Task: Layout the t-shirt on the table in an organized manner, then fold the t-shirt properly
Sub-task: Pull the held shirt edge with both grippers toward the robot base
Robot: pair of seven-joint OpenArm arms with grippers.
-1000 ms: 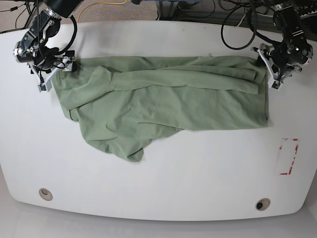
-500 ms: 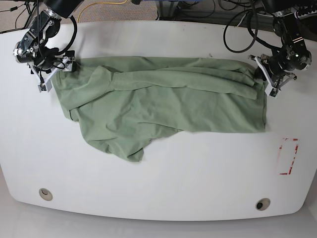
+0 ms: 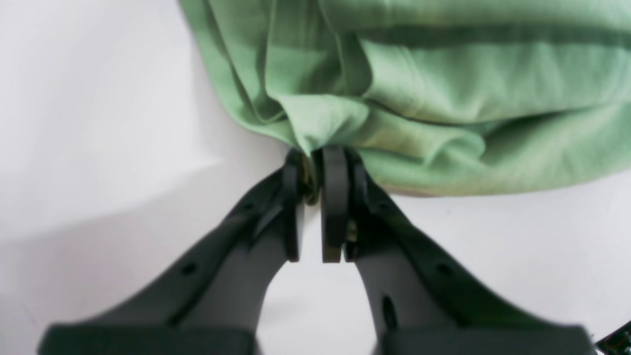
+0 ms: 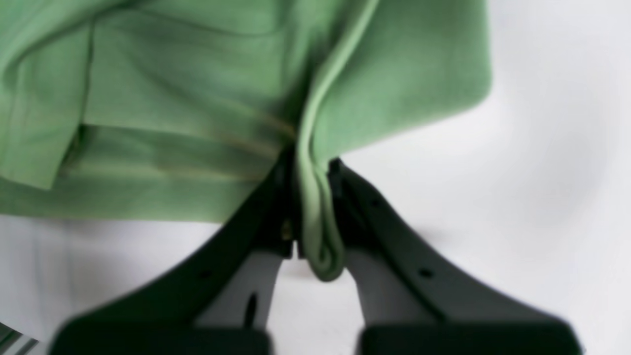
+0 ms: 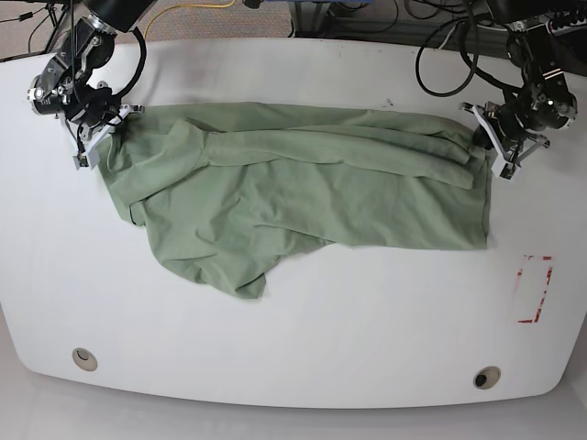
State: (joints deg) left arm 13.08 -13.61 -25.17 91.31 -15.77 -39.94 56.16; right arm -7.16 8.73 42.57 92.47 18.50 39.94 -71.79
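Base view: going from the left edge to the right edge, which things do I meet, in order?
Right tool shut on the t-shirt's left end → t-shirt spread over the white table → left tool shut on the t-shirt's right end → red-outlined rectangle mark.

- The sage-green t-shirt [image 5: 293,188] is spread crumpled across the far half, one corner drooping toward the near edge
- The white table [image 5: 303,321] is marked by a red-outlined rectangle [image 5: 535,290]
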